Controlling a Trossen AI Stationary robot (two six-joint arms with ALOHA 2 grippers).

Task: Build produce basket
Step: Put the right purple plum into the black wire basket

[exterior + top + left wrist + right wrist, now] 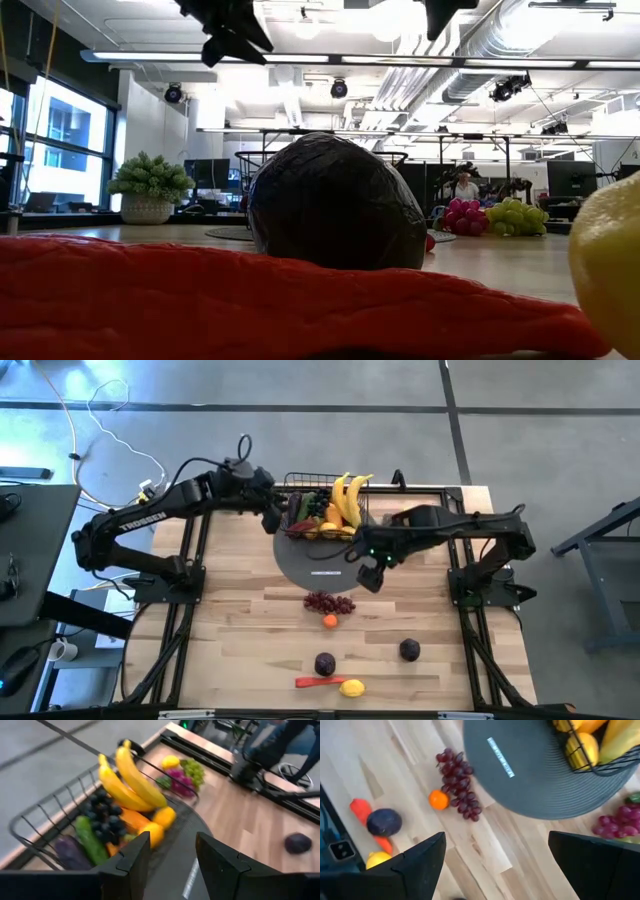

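Note:
The black wire basket (322, 508) stands on the far part of a grey round disc (318, 565). It holds bananas (127, 777), dark grapes (105, 815), a cucumber (90, 840), an eggplant (70, 852) and oranges (152, 832). My left gripper (172, 855) hovers open at the basket's left near corner, nothing between its fingers. My right gripper (495, 865) hangs wide open above the disc's right near edge, pointing down. On the table lie red grapes (457, 782), an orange (438, 800), a plum (384, 821), a chilli (315, 682) and a lemon (352, 687).
A second plum (409, 650) lies toward the table's right near side. Green and pink grapes (187, 775) and a lemon (170, 761) lie on the table beside the basket's right end. Bare wood shows left of the disc.

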